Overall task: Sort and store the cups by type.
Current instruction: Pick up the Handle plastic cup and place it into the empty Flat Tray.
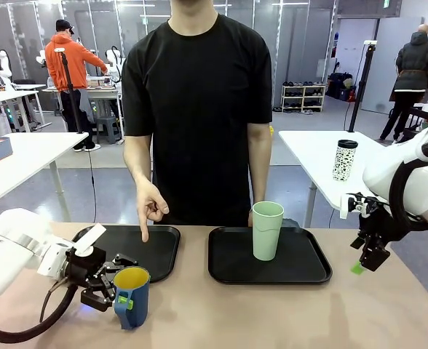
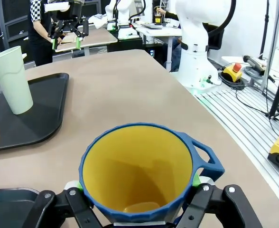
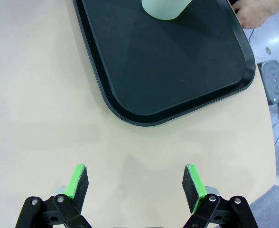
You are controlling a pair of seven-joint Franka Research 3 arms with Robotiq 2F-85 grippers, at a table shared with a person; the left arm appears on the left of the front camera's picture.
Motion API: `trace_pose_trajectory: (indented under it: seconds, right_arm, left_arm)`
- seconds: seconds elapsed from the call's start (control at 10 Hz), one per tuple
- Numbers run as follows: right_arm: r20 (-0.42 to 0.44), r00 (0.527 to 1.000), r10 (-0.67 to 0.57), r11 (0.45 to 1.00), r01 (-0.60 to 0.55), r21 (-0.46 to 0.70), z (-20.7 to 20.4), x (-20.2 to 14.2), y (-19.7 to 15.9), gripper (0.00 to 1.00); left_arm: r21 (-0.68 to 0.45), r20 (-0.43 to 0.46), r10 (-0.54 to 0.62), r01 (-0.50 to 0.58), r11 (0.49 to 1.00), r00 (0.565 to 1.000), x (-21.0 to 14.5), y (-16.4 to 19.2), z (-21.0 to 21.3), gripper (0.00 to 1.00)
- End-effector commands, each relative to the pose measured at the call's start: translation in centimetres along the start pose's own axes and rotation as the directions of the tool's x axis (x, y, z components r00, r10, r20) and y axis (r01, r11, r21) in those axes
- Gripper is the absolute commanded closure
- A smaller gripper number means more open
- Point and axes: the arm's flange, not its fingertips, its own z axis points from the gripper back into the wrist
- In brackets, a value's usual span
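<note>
The dark blue handled mug (image 1: 132, 297) with yellow interior stands on the table in front of the left tray (image 1: 167, 251). My left gripper (image 1: 114, 283) is shut on it. In the left wrist view the mug (image 2: 139, 164) sits between the green pads (image 2: 195, 180) of that gripper (image 2: 135, 186), handle to the right. The pale mint tumbler (image 1: 266, 230) stands upright on the right tray (image 1: 301, 265); its base (image 3: 164, 8) also shows from the right wrist. My right gripper (image 1: 370, 256) hangs open and empty off the table's right end, its fingers (image 3: 195, 187) above bare tabletop.
A person stands at the far side, one finger (image 1: 145, 234) pointing down at the left tray, the other hand (image 3: 263, 12) by the right tray (image 3: 177, 71). A white speckled cup (image 1: 344, 160) with a black lid stands on another table behind.
</note>
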Motion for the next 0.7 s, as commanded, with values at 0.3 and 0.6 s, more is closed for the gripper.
trace_pose_trajectory:
  seconds: [0.3, 0.6]
  right_arm:
    - [-0.003, 1.0, 0.0, 1.0, 0.0, -0.001, 0.0, -0.1, 0.0, 0.0]
    - [-0.003, 1.0, 0.0, 1.0, 0.0, -0.001, 0.0, -0.1, 0.0, 0.0]
  left_arm:
    - [0.017, 0.021, -0.065, 0.065, 0.998, 0.998, -0.9, -2.0, 0.8, 0.42]
    - [0.138, 0.044, -0.119, 0.112, 0.984, 0.992, 2.4, -2.7, 4.5, 0.42]
